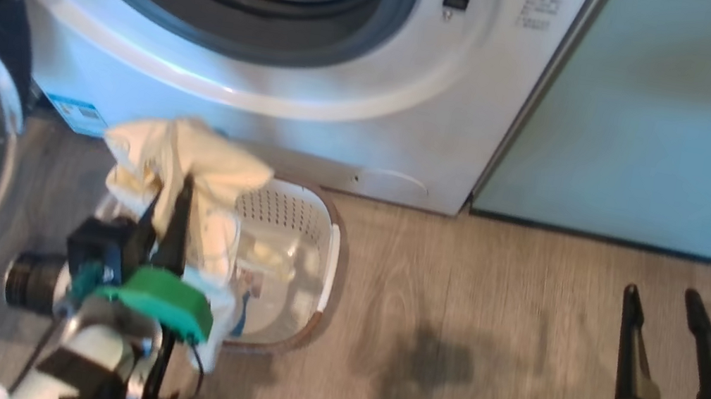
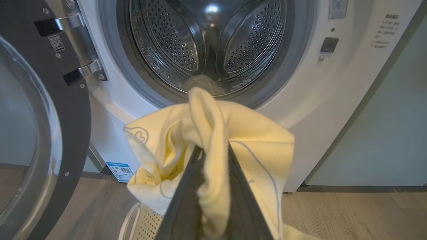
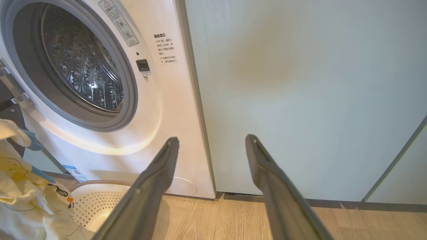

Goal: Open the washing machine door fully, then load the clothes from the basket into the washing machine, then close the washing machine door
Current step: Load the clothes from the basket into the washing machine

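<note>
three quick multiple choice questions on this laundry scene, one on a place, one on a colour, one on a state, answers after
1. Where does the basket stand?
A) on top of the washing machine
B) on the floor in front of the washing machine
C) inside the washing machine

2. What colour is the garment that the left gripper holds?
A) red
B) black
C) pale yellow

3. How is the right gripper?
A) open and empty
B) shut on the garment
C) shut on the basket

Answers:
1 B: it sits on the wood floor at the machine's foot.
2 C: pale yellow cloth is pinched in its jaws.
3 A: its jaws stand apart with nothing between them.
</note>
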Tool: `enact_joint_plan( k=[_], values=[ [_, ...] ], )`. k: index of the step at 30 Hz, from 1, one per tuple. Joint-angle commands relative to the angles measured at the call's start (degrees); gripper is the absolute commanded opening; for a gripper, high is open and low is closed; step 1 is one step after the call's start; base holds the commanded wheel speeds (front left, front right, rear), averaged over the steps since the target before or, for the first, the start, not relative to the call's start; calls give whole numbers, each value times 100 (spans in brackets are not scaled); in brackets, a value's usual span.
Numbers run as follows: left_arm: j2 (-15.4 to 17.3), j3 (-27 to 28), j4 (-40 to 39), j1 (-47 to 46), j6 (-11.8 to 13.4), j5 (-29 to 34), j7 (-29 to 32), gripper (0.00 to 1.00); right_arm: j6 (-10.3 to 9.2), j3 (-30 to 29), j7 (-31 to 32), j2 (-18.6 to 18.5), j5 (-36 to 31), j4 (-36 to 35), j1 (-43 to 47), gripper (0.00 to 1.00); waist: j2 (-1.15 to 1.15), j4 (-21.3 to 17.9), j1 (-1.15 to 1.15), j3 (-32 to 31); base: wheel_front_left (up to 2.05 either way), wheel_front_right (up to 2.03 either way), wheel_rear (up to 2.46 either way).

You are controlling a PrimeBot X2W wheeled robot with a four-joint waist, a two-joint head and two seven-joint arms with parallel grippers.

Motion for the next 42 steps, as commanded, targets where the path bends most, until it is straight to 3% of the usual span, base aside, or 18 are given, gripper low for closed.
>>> enact_joint_plan(
  k=[1,19,33,42],
  values=[
    [164,292,-129,-359,-43,-56,-58,0,-16,137,-85,-36,35,-156,-226,100,0,-121,-1,222,0,0,0],
    [818,658,719,-2406,-360,-25,443,0,-16,291,-517,-36,424,246,-969,100,0,-684,-1,1597,0,0,0],
    [1410,842,1096,-4584,-1128,-559,1906,0,-16,412,-552,-36,746,230,-1439,100,0,-792,-1,2360,0,0,0],
    [1639,756,1683,-5816,-1404,-584,2562,0,-16,577,-553,-36,924,199,-1637,100,0,-993,-1,2755,0,0,0]
  ],
)
